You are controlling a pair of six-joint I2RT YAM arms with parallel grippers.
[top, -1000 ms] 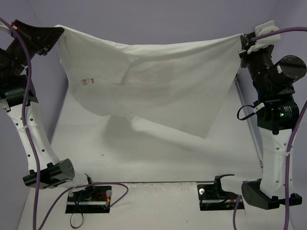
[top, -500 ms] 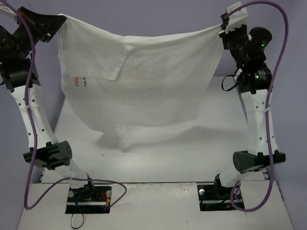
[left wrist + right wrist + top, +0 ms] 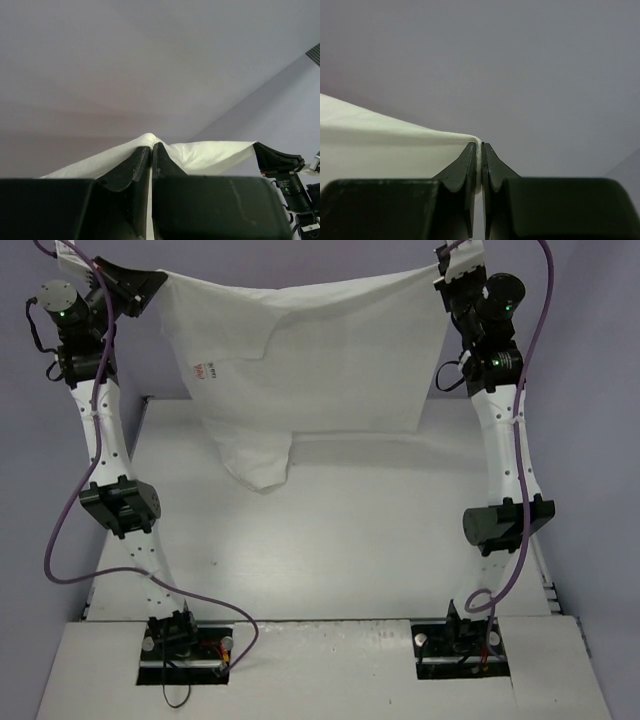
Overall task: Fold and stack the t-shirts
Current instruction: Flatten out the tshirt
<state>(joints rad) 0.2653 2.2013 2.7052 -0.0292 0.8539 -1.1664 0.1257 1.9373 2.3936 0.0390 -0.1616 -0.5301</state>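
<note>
A white t-shirt hangs stretched between my two grippers, high over the far part of the table. It has a small red mark near its left side, and its lowest fold hangs just above or on the table. My left gripper is shut on the shirt's top left corner, seen pinched in the left wrist view. My right gripper is shut on the top right corner, seen pinched in the right wrist view.
The white table lies under the shirt. Both arm bases stand at the near edge. Grey walls rise behind and at the sides.
Both arms have stretched forward toward the far wall, carrying the shirt farther away and closer together. The cloth has swung and now hangs straighter.
</note>
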